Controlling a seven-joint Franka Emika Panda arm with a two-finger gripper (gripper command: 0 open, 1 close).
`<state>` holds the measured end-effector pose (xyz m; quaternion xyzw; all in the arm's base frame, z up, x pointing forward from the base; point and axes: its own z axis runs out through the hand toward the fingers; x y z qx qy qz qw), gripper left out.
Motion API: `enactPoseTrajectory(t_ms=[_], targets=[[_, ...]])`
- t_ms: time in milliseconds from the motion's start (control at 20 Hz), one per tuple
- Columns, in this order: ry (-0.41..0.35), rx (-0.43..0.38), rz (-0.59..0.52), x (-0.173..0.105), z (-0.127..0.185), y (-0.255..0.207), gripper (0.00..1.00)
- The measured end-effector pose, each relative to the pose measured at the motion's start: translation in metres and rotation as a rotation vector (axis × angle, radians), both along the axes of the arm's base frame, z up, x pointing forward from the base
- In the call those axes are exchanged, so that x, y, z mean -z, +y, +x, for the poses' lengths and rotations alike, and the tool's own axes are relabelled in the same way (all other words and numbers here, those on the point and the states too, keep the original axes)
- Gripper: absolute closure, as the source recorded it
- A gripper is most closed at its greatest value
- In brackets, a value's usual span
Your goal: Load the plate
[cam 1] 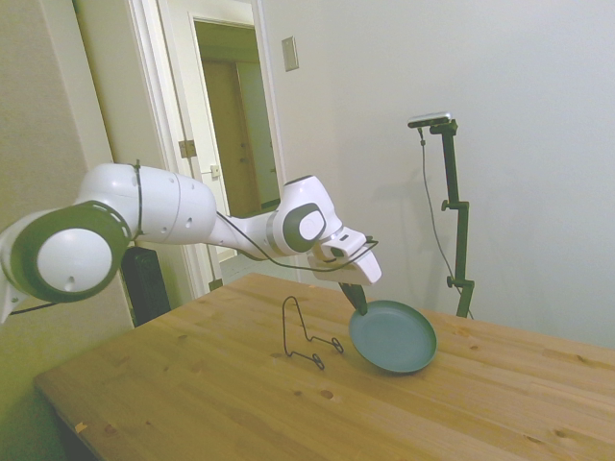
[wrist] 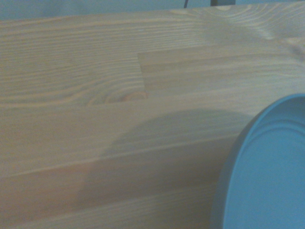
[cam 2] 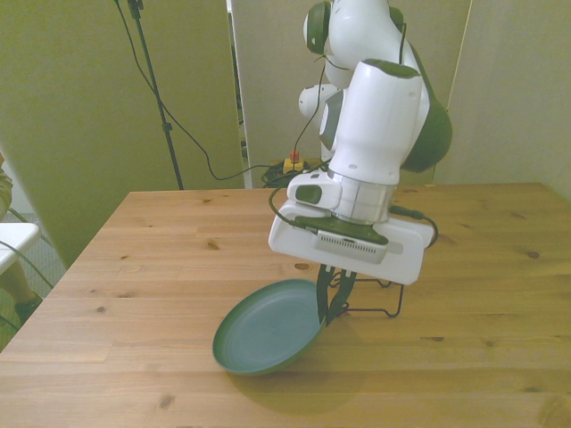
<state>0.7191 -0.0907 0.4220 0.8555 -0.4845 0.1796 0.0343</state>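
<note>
Right now the gripper [cam 2: 329, 301] is clamped on the rim of the plate [cam 2: 268, 326], dark fingers pinching the edge at about 2 o'clock of the disc in the front view. Plate is off the table [cam 2: 134, 267], tilted steeply, its low edge near the wood but whether it touches is hard to tell; a shadow lies under it. In the side view the gripper [cam 1: 357, 301] holds the plate [cam 1: 392, 336] by its rim at about 10 o'clock, concave face turned toward that camera. Wrist view shows only a blurred arc of the plate [wrist: 267, 176] over wood grain.

Black wire stand [cam 1: 306, 333] sits at 9 o'clock of the plate in the side view, near but apart. In the front view the wire stand [cam 2: 379, 299] shows mostly behind the gripper, at 3 o'clock of the plate.

Handling guess: plate looks rigid and light, matte surface so probably not too slick, but an edge pinch lets it pivot or slip. It could chip if dropped. Rim is the only sensible hold; it must stay near vertical to slot into the stand.
</note>
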Motion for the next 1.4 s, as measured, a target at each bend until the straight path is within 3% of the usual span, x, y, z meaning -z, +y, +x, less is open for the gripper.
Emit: enactPoseTrajectory(t_ms=[200,650,1050,1400], targets=[[-0.038,-0.027,0.041,-0.015,-0.033,-0.002,1.0],[-0.1,-0.171,0.132,-0.048,-0.086,0.001,1.0],[-0.145,-0.33,0.211,-0.067,-0.103,0.004,1.0],[-0.171,-0.376,0.232,-0.078,-0.114,0.014,1.0]])
